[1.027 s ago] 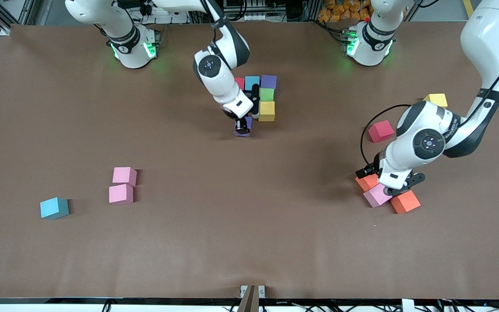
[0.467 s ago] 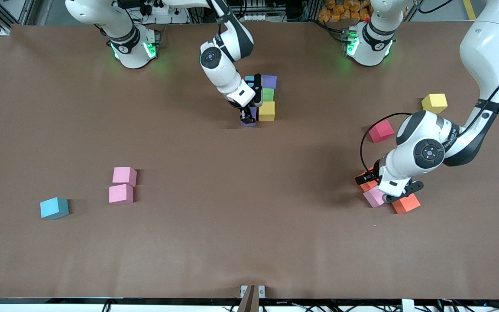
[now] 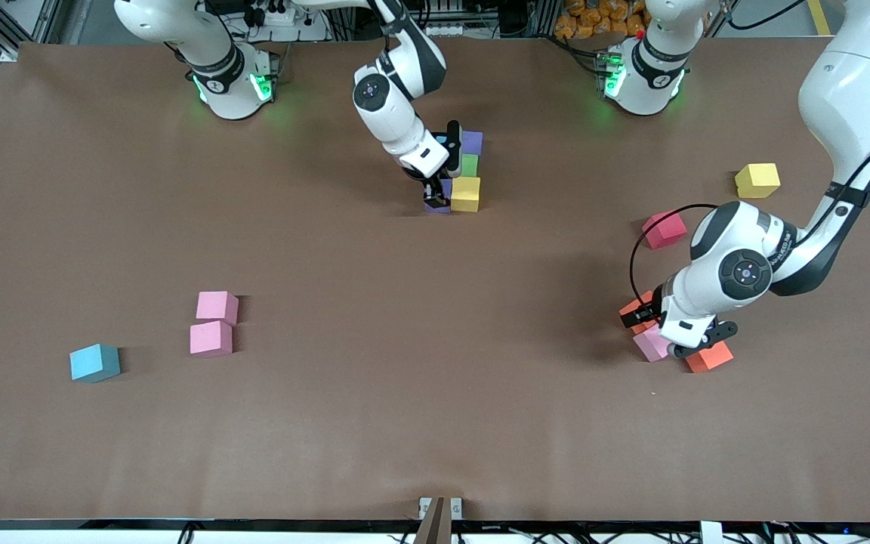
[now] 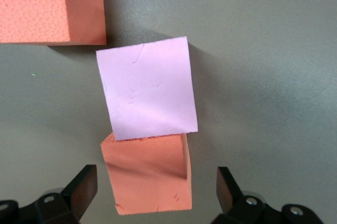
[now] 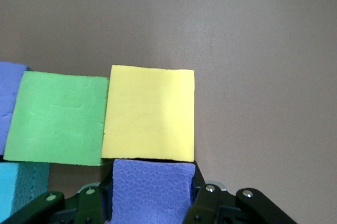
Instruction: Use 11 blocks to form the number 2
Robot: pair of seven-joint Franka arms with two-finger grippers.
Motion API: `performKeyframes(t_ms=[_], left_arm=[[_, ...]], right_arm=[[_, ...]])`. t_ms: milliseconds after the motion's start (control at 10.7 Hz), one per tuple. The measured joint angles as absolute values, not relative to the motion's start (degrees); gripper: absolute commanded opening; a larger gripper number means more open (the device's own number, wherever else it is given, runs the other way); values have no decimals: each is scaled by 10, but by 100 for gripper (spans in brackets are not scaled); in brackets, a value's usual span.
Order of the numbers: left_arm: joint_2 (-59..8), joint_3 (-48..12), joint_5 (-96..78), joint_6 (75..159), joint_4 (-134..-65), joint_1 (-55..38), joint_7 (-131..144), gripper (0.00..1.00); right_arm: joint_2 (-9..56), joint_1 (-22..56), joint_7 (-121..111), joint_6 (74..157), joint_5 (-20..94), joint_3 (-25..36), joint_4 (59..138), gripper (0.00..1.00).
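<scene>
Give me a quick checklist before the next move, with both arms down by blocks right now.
1. Right tool shut on purple block: ok.
2. Purple block beside yellow block: ok.
3. Purple block set down on table: cannot tell.
4. Left tool open over orange block: ok.
5. Orange block free of its neighbour: not ok, pink block touches or overlaps it.
6. Left tool's fingers low enough to close: cannot tell.

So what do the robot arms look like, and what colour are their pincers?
Both arms are glossy white with rounded shells and dark grey bands at the joints. Each base has a glowing green ring. The left arm carries a black cable looping beside its wrist. The left pincer and the right pincer are black, with small silver screws on the fingers.
</scene>
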State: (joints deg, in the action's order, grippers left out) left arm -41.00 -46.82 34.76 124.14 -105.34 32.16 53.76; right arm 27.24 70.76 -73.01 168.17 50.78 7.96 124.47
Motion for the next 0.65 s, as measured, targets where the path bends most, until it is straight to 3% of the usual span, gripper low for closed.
performKeyframes(t_ms=[93, 187, 467, 654], left_arm=[[-414, -468, 351, 1243, -1053, 321, 538, 100], [-417, -467, 357, 1245, -1053, 320, 538, 100], [-430, -465, 379, 1252, -1053, 320, 538, 99], [-437, -464, 388, 1253, -1053, 320, 538, 68]], right_arm=[[273, 708, -730, 1683, 508, 79, 1245, 50], [273, 708, -730, 1684, 508, 79, 1245, 100], [273, 708, -730, 1686, 511, 78, 1246, 100], [273, 708, -730, 1687, 513, 79, 1247, 100]])
